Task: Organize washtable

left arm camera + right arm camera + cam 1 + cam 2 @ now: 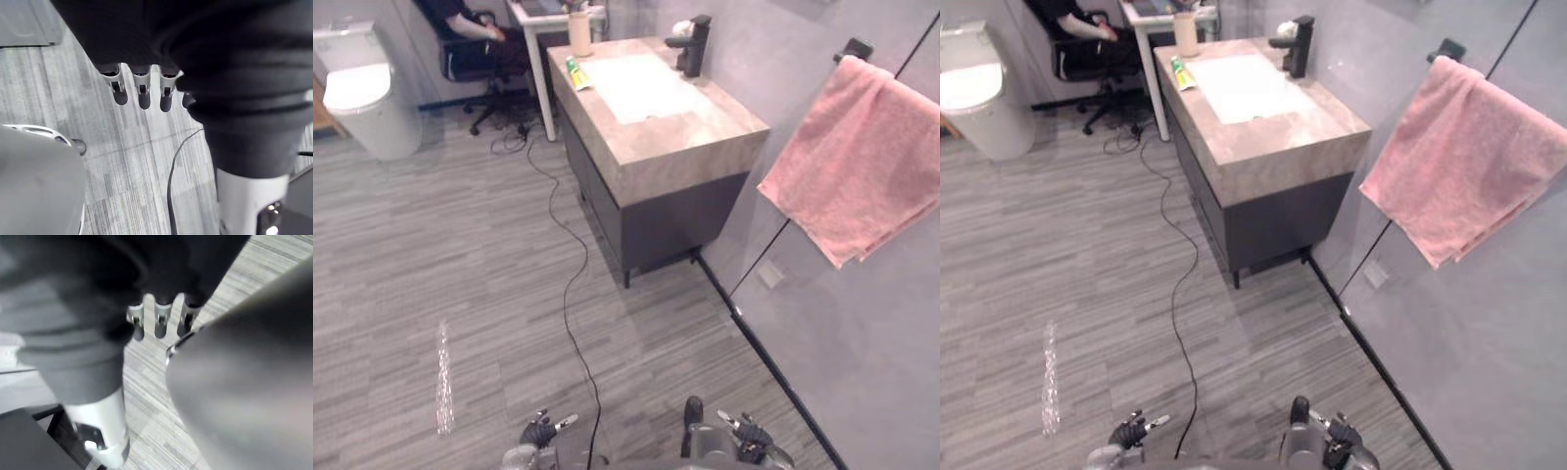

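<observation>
The washtable (690, 147), a marble-look beige top on a dark grey cabinet, stands against the right-hand wall in the far half of the scene, well apart from the robot. A white rectangular basin (641, 88) is sunk into its top, with a black block-shaped faucet (693, 46) on the right edge and a small white object (681, 28) just beyond the faucet, too small to identify.

On the left rim of the top lies a green-and-white toothpaste tube (577, 73), flat on its side. Just beyond it, at the far left corner, a beige cylindrical cup (579, 33) stands upright. A pink terry towel (857, 166) hangs over a black bar on the right wall, nearer than the washtable.

The left hand (540, 431) and the right hand (751, 438) hang low at the near edge, over the grey wood-grain floor (440, 255). In the wrist views the left hand's fingers (142, 95) and the right hand's fingers (160, 322) are relaxed and fairly straight, with nothing in them.

Judging from this, the task looks done or well along. The tube lies loose on the rim and is not in the cup, and neither hand is near the counter. What is left appears to be little or nothing.

At the far left a white toilet (362, 88) stands. A person (470, 24) sits in a black office chair beside a white desk (540, 59) beyond the washtable.
</observation>
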